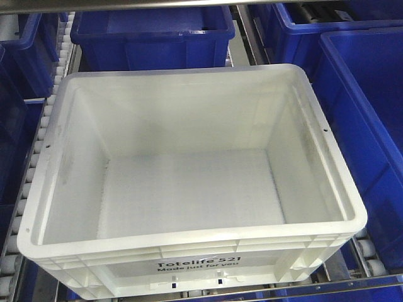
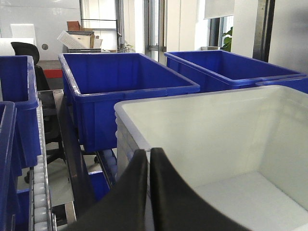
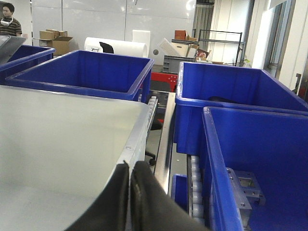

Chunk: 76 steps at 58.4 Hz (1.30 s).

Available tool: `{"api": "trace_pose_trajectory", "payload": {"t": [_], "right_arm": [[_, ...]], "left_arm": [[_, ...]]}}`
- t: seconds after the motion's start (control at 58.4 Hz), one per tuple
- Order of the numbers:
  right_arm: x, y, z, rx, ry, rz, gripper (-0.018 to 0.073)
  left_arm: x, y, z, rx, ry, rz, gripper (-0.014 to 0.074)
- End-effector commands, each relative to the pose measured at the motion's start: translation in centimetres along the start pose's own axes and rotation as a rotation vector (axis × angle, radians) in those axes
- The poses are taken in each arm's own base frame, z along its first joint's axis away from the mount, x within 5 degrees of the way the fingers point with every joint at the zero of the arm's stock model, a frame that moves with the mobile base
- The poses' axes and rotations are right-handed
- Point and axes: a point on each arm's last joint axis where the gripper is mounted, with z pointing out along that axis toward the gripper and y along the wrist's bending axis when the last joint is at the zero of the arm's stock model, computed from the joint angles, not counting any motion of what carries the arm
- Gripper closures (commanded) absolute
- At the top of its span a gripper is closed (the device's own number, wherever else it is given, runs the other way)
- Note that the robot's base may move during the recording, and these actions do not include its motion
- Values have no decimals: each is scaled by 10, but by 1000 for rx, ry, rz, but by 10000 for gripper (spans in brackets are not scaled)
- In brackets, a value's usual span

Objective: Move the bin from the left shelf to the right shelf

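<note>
Two grippers, the left gripper [image 2: 148,163] and the right gripper [image 3: 130,175], are closed but not holding the white bin [image 1: 189,189], which sits on the roller shelf [image 1: 38,157] among blue bins [image 1: 151,31], so the carrying to the right seems not yet done.

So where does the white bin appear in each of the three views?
Front view: white bin fills the centre, seen from above, label on its near wall.
Left wrist view: lower right, its left wall behind the closed left claw.
Right wrist view: lower left, its right wall behind the closed right claw.
Shared landmark: the blue bin directly behind it.
</note>
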Motion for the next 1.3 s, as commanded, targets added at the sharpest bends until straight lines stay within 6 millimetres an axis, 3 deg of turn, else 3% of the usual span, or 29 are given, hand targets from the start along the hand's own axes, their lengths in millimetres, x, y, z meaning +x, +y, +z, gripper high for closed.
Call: {"api": "trace_pose_trajectory", "payload": {"t": [0.0, 0.753, 0.873, 1.095, 1.283], "right_arm": [[-13, -3, -1, 27, -74, -9, 566], [-13, -3, -1, 27, -74, -9, 566], [-13, -3, -1, 27, -74, -9, 566], [-13, -3, -1, 27, -73, -9, 567], [-13, -3, -1, 27, -73, -9, 567]], "left_arm": [[-14, 1, 0, -14, -79, -15, 603], [-8, 4, -3, -45, -21, 106, 603], [16, 5, -2, -45, 12, 108, 603], [85, 15, 8, -92, 8, -22, 603], [85, 16, 8, -99, -8, 8, 603]]}}
